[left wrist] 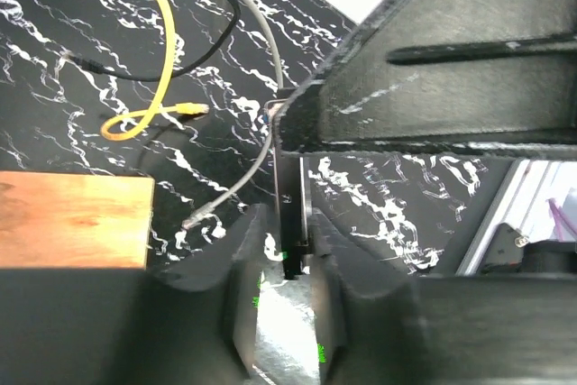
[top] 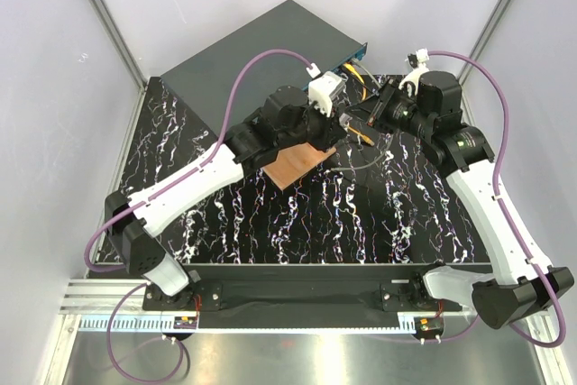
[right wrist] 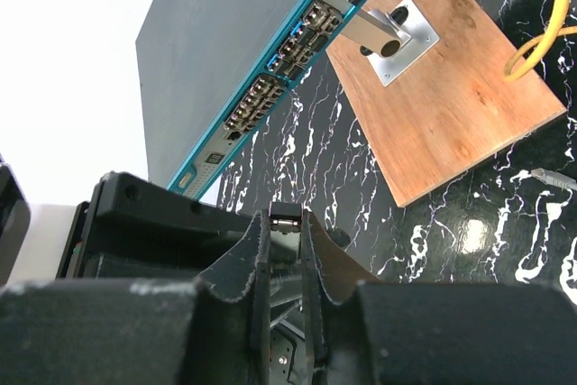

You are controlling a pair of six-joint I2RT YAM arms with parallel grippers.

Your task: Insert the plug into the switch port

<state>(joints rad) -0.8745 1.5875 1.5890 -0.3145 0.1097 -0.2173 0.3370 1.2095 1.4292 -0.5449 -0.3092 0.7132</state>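
White arms (top: 194, 182), black joints, purple cables (top: 236, 87)

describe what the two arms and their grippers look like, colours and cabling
Both the left arm and right arm have white link shells, black joints and a looping purple cable. The left gripper and right gripper have matte black, scuffed fingers.

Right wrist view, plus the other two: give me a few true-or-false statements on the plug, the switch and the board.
1. The right gripper grips a small metal plug between its fingers. True.
2. The plug is seated in a port of the switch. False: it is in the gripper, clear of the blue port face.
3. The brown board carries a metal post on a square plate. True.
4. The yellow cable lies across the board. False: it lies on the marbled table beside it.
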